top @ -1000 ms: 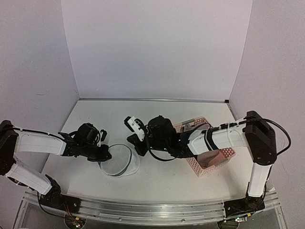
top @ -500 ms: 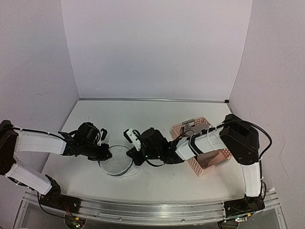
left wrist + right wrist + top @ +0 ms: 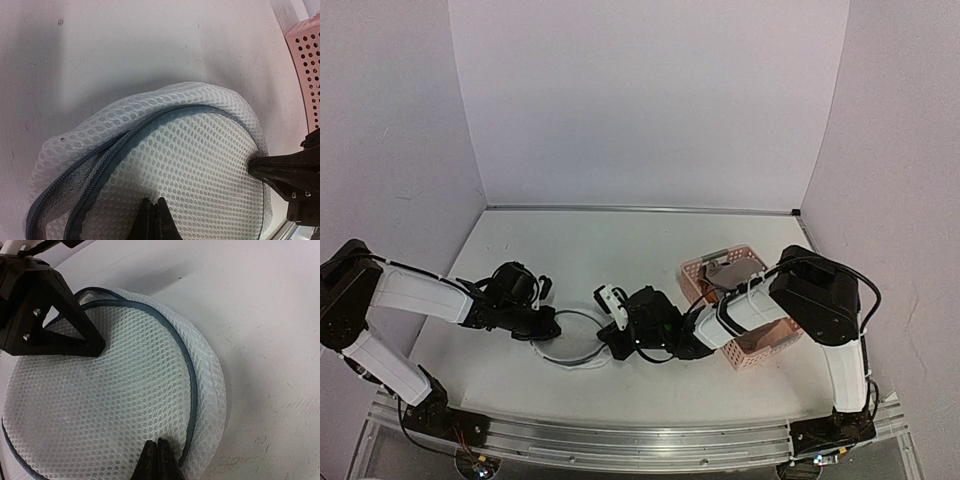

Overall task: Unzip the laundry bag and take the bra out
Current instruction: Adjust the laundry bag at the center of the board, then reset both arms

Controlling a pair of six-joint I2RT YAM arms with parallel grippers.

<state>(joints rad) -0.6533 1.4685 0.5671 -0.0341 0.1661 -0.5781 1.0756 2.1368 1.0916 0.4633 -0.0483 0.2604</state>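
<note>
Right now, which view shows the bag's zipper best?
Left wrist: the zipper runs close up across the bag, along most of its curve. Right wrist shows it only as a thin dark line; the top view, a tiny faint ring.

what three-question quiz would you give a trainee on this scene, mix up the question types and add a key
1. True or false: the laundry bag lies flattened on the table between the two grippers.
2. Where does the pink basket stand? A) on the robot's left side, B) on the robot's right side, C) on top of the bag.
3. Fill in: the left gripper and the right gripper are both ____ on the bag's mesh.

Key: 1 true; 2 B; 3 shut
</note>
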